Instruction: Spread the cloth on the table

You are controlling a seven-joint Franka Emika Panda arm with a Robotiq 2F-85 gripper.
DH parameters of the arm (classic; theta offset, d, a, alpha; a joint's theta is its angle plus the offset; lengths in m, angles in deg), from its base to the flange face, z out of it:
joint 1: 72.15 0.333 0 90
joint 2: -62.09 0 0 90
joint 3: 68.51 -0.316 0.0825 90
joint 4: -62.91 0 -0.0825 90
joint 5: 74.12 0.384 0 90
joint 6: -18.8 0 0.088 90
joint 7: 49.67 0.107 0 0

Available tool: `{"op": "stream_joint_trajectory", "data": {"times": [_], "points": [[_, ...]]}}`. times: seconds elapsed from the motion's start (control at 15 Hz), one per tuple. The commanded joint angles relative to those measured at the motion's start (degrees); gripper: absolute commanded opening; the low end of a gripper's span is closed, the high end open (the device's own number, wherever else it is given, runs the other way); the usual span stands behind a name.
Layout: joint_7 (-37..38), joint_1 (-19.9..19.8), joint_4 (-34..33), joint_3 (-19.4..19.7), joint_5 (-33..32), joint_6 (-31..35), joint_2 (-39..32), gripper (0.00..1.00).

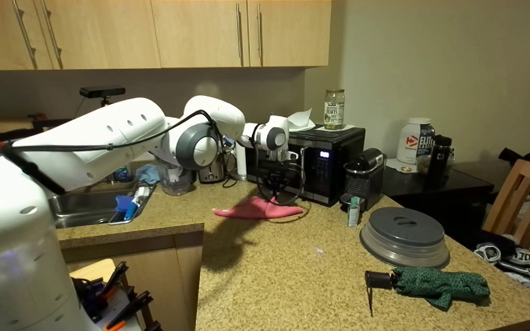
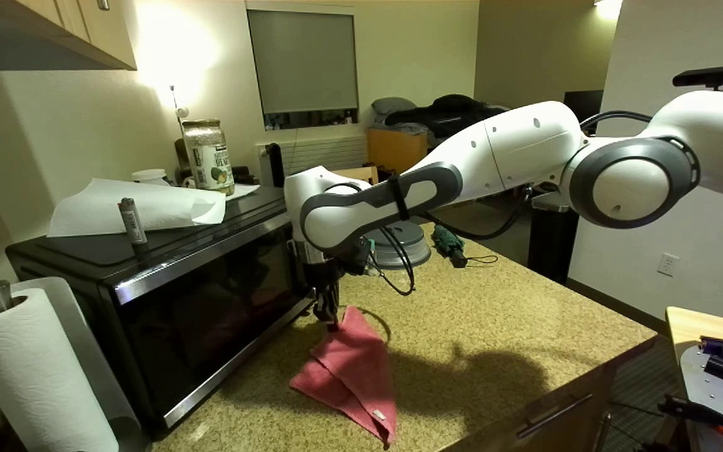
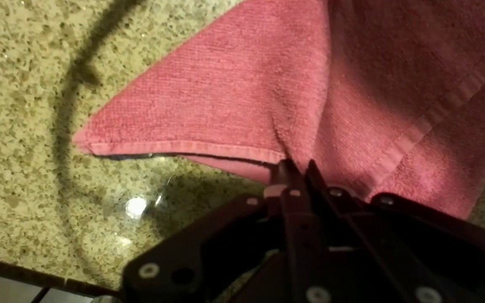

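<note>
Pink cloth (image 2: pixel 358 370) lies folded, jaws pinching it.

In an exterior view, most of a window (image 2: pixel 311 119) is covered by a grey shade (image 2: pixel 304 63). Left of the window, the wall (image 2: pixel 226 50) is lit by a bright glow (image 2: pixel 176 53). Right of it, a pillow (image 2: pixel 394 105) is seen on a bed (image 2: pixel 397 145).

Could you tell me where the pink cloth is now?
In an exterior view, the pink cloth lies on the countertop just right of the microwave, pinched by the gripper.
</note>
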Motion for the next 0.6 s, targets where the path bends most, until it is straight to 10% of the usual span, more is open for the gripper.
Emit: {"op": "stream_joint_trajectory", "data": {"times": [0.0, 0.53], "points": [[-1.1, -0.4, -0.4, -0.4, 0.3, -0.8, 0.6, 0.05], [2.1, -1.1, 1.8, -0.3, 0.6, 2.8, 7.7, 0.05]]}}
